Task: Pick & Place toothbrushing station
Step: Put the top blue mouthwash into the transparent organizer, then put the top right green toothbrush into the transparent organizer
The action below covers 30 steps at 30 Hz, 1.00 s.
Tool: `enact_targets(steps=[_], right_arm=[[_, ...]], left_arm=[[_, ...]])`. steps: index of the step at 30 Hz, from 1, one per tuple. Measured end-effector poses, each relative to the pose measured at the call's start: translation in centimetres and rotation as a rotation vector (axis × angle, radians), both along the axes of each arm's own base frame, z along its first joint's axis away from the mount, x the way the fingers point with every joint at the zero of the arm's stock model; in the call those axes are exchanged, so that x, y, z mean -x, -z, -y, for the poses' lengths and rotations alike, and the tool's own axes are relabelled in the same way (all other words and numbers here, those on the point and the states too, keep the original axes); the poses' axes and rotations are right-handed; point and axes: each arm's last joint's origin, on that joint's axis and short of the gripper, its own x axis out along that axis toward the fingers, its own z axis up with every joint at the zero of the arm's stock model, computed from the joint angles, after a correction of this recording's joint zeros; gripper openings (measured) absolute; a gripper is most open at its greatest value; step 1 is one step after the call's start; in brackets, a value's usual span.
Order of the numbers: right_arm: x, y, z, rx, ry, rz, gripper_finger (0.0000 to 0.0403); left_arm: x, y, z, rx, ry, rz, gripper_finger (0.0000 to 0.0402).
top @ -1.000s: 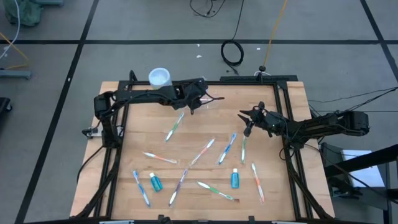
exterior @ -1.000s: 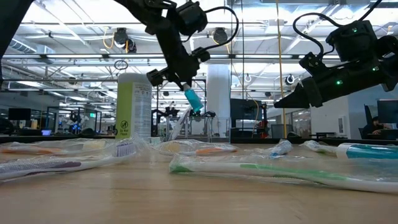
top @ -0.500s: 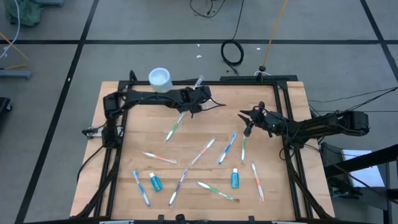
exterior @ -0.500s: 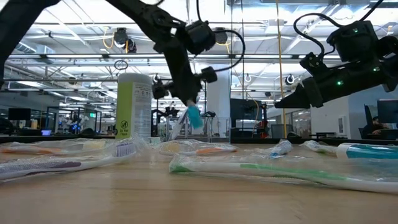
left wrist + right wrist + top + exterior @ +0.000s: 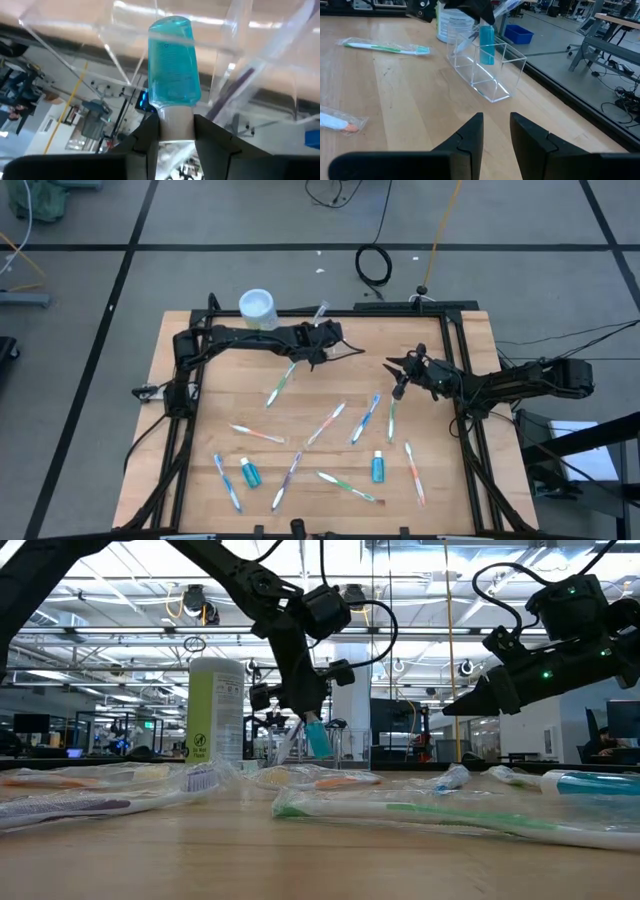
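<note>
The left gripper [image 5: 176,131] is clenching the white cap of a small blue bottle, holding it cap-up and body-down, presumably so the bottle can drop straight into a compartment. Directly beneath and around the bottle's lower end, the toothbrushing station [image 5: 487,67] is sitting on the wooden table [image 5: 410,110] near its back edge: a thin-walled, clear plastic box split into compartments, its edges catching glints of light. Just beside the station a green canister [image 5: 215,710] with a white lid is standing upright. Farther off, wrapped toothbrushes [image 5: 334,420] and two more blue bottles are lying scattered across the pale wood grain. The right gripper [image 5: 395,368] is hovering well apart with its fingers spread, grasping nothing.
</note>
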Motion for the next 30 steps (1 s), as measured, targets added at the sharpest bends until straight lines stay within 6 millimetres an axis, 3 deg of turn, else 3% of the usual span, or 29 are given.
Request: enact_targets(steps=[15,23,30], right_arm=[[0.0,0.0,0.0,0.000,0.000,0.000,0.0086],[0.0,0.0,0.0,0.000,0.000,-0.001,0.0086],[0.0,0.0,0.0,0.000,0.000,-0.001,0.0086]], left_arm=[[-0.3,0.2,0.3,0.189,0.012,0.159,0.0149],[-0.6,-0.6,-0.6,0.070,-0.143,0.315,0.0149],[-1.1,-1.2,-0.7,0.037,-0.172,0.410,0.0149]])
